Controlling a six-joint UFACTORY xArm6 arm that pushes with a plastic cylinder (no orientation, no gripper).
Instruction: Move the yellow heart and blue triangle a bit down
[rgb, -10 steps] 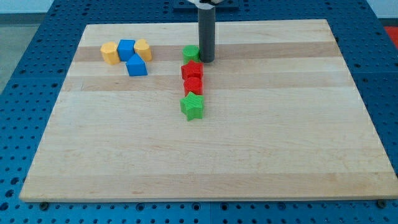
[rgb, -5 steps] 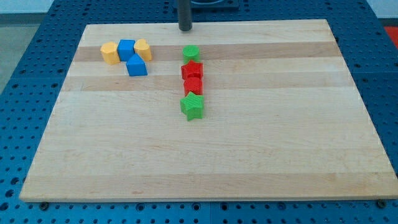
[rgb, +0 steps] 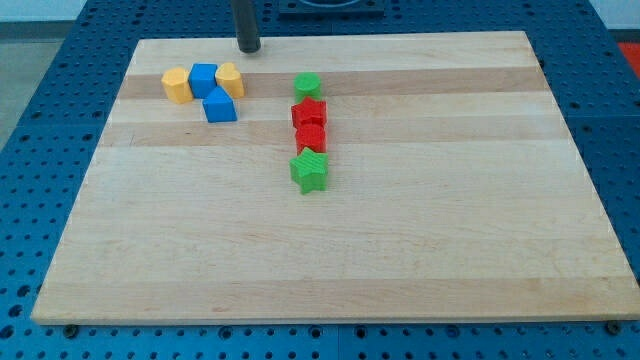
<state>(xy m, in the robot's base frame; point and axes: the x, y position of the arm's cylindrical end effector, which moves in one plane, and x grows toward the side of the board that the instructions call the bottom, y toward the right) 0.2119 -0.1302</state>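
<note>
My tip (rgb: 248, 48) is at the board's top edge, a short way above and slightly right of the upper-left cluster, touching no block. The cluster holds a yellow block (rgb: 177, 85) on the left, a blue cube (rgb: 204, 79) in the middle and a rounded yellow block (rgb: 230, 79) on the right, which looks like the heart. The blue triangle-like block (rgb: 219, 106) sits just below the blue cube and the right yellow block, touching them.
A column of blocks stands at the view's middle top: a green block (rgb: 307, 85), two red blocks (rgb: 309, 111) (rgb: 311, 137) and a green star (rgb: 309, 172). The wooden board (rgb: 400, 240) lies on a blue perforated table.
My tip has moved from beside the top green block up to the board's top edge, then left toward the upper-left cluster. No block has moved.
</note>
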